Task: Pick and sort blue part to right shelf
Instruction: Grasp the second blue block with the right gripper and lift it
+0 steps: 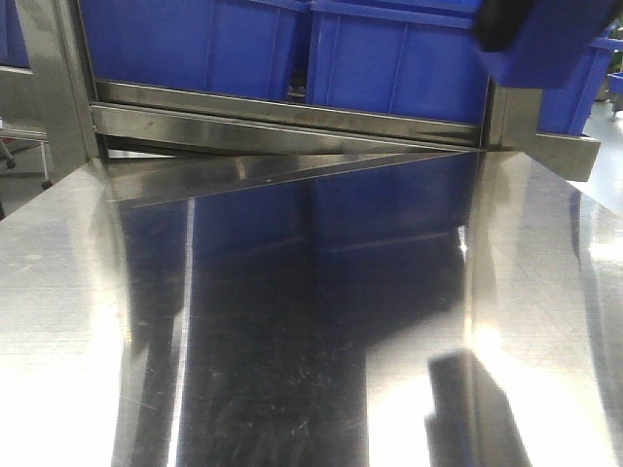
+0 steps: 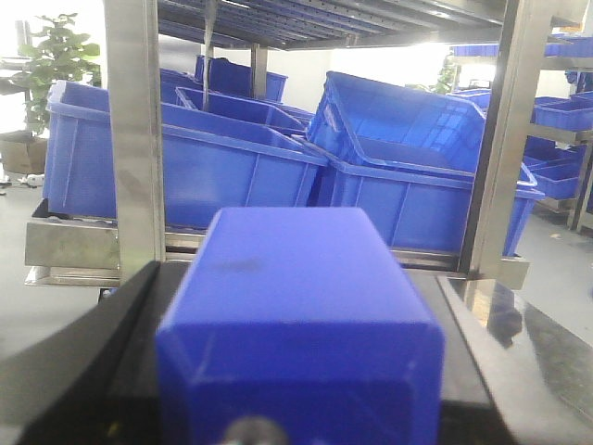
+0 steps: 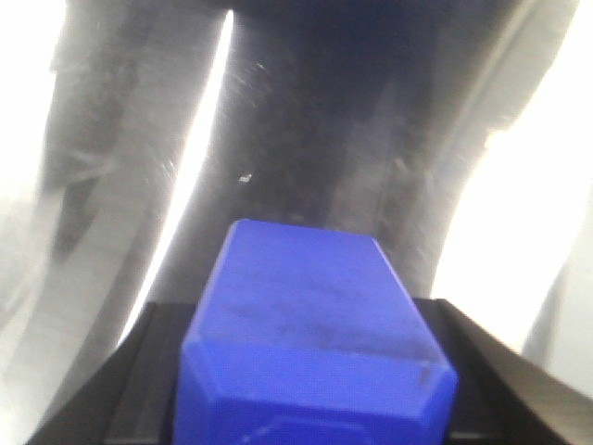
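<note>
In the left wrist view a blue part, a smooth rectangular block, fills the space between the black jaws of my left gripper, which is shut on it and faces the right shelf. Large blue crates sit on that shelf behind its flat steel rail. In the right wrist view my right gripper is shut on a similar blue part above the table. A blurred black-and-blue gripper end shows at the front view's top right. I cannot tell which arm it is.
A shiny steel table runs up to the shelf rail. Upright steel posts frame the crates, one of which lies tilted. More racks with blue bins stand far right, and a plant far left.
</note>
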Controlling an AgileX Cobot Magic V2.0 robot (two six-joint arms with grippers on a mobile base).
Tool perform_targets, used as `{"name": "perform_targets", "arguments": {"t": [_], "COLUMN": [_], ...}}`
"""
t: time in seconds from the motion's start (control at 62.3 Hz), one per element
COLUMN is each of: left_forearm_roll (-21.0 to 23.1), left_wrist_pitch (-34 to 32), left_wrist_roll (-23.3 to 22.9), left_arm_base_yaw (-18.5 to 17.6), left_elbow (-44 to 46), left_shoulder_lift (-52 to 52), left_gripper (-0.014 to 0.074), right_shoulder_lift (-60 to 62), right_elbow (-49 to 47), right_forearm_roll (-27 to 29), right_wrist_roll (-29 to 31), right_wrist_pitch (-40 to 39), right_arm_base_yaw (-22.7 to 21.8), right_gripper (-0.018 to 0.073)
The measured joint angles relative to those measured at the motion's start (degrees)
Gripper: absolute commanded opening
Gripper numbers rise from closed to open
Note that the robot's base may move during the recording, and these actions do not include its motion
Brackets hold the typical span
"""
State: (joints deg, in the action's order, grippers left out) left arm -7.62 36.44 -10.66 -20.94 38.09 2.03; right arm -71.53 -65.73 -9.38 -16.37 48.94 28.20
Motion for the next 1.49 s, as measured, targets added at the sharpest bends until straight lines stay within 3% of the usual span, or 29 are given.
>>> {"name": "perform_targets", "arguments": {"t": [0.369, 0.658, 1.027, 1.492], "left_forearm_roll": [0.00, 0.00, 0.00, 0.00], "left_wrist_pitch": [0.00, 0.00, 0.00, 0.00], "left_wrist_roll": [0.00, 0.00, 0.00, 0.00], "left_arm_base_yaw": [0.00, 0.00, 0.00, 0.00], "left_elbow": [0.00, 0.00, 0.00, 0.00], "left_shoulder_lift": [0.00, 0.00, 0.00, 0.00], "left_gripper": [0.0231, 0.0231, 0.0231, 0.0231], "right_shoulder_lift": [25.98, 47.48, 70.43, 72.67], "right_elbow": [22.36, 32.49, 32.68, 30.56], "right_forearm_roll": [-1.62, -3.29, -5.43, -5.92], "right_wrist_roll": [-0.10, -0.10, 0.92, 3.83], "right_wrist_pitch": [-6.02, -6.83, -6.45, -7.20], "right_arm_base_yaw": [0.00, 0.00, 0.00, 0.00], "right_gripper": [0.0211, 0.0210, 0.0210, 0.0210]}}
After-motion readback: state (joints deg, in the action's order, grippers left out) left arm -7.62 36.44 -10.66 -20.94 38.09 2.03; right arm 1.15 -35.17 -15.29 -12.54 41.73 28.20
